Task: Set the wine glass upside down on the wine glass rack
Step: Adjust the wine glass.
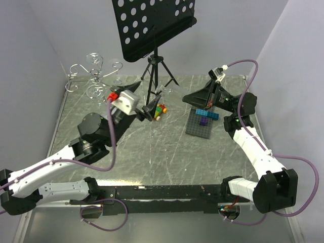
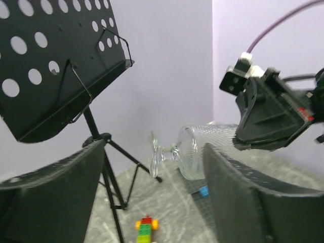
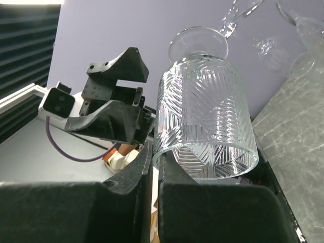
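The wine glass [image 3: 205, 116] is clear with cut ribbing and a short stem. My right gripper [image 3: 157, 169] is shut on its rim, one finger inside and one outside. In the left wrist view the glass [image 2: 190, 151] hangs sideways in the air, foot pointing left. In the top view it [image 1: 174, 92] is faint, left of my right gripper [image 1: 189, 97]. My left gripper [image 2: 152, 202] is open and empty, facing the glass from a short distance; in the top view it [image 1: 150, 110] is left of the glass. The chrome wine glass rack [image 1: 94, 76] stands at the back left, apart from both grippers.
A black tripod music stand [image 1: 152, 30] stands at the back centre, just behind the glass, its legs [image 2: 109, 172] close to my left gripper. A small coloured brick stack [image 1: 160, 111] lies on the table. A grey baseplate [image 1: 201, 126] with blue and purple bricks lies below my right gripper.
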### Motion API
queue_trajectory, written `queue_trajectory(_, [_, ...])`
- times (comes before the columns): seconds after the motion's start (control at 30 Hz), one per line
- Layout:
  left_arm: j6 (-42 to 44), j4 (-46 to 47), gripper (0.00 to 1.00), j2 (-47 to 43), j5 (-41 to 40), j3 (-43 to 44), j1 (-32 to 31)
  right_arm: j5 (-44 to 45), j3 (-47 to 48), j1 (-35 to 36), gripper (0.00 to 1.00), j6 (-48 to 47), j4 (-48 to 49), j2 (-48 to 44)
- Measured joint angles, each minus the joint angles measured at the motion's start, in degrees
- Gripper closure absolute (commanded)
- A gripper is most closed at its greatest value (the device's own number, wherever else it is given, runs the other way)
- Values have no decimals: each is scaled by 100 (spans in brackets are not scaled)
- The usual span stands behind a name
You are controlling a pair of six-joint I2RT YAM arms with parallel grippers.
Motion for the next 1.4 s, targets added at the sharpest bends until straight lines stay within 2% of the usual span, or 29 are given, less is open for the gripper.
queue_trajectory(0.13, [-654, -240, 0, -278, 0, 26, 39, 0, -7, -94, 100, -2, 140, -2])
queue_trajectory(0.27, [-1982, -1045, 0, -476, 179, 435, 229, -103, -63, -232, 100, -4, 446, -7])
queue_trajectory(0.4, [-3635, -1950, 0, -590, 739, 1106, 619, -326, -109, -372, 100, -9, 925, -9])
queue_trajectory(0.53, [-5073, -2181, 0, -981, 1499, 1043, 1099, -658, -109, -409, 100, -48, 1700, -13])
queue_trajectory(0.77, [-6931, -1620, 0, -1062, 3014, 634, 1537, -1602, 286, -437, 100, 33, 2433, 74])
queue_trajectory(0.97, [-8072, -1156, 0, -896, 3748, 55, 1655, -2199, 997, -448, 100, -308, 2575, 195])
queue_trajectory(1.17, [-8402, -988, 0, -879, 4201, -127, 1875, -2522, 1961, -459, 100, -1001, 2671, 267])
queue_trajectory(1.3, [-8544, -328, 2, -800, 4568, -133, 2028, -2603, 2430, -459, 100, -1416, 2730, 243])
queue_trajectory(1.4, [-8780, 411, 6, -601, 4824, -181, 2070, -2651, 2892, -459, 100, -1349, 2765, 330])
